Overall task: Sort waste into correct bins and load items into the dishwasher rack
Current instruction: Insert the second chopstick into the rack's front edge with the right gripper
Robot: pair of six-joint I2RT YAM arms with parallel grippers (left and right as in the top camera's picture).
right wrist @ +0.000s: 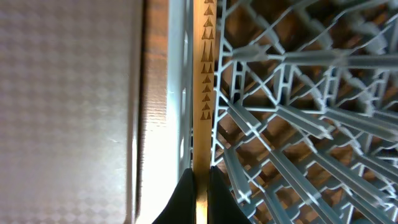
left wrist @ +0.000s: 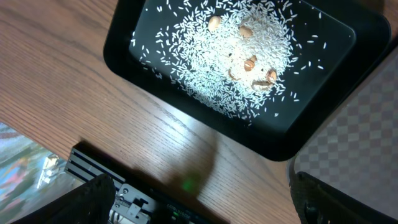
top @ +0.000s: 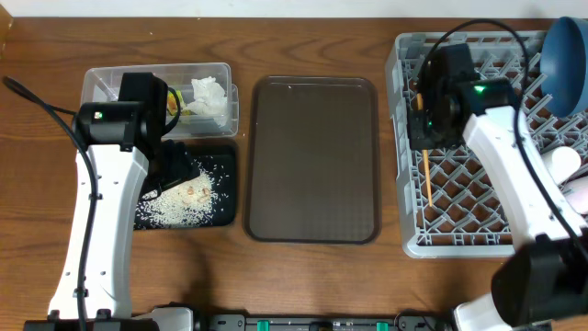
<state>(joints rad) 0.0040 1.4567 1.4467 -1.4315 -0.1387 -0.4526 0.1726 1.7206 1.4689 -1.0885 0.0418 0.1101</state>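
My left gripper (left wrist: pixel 202 199) hangs open above the black tray (left wrist: pixel 124 62), which holds loose white rice (left wrist: pixel 230 56). Overhead, that arm covers part of the tray (top: pixel 228 188) and rice (top: pixel 184 200). Behind it, the clear tub (top: pixel 101 78) holds a crumpled tissue (top: pixel 209 95) and a yellow-green wrapper (top: pixel 181 104). My right gripper (right wrist: pixel 202 180) is shut on a wooden chopstick (right wrist: pixel 203 93) lying along the left inner edge of the grey rack (right wrist: pixel 298 124). Overhead, the chopsticks (top: pixel 427 184) point toward me from the gripper (top: pixel 424 138).
A brown serving tray (top: pixel 314 156) lies between the bins and the rack (top: pixel 459 244). A dark blue plate (top: pixel 565 51) stands in the rack's far right corner, with a white cup (top: pixel 565 161) in front of it.
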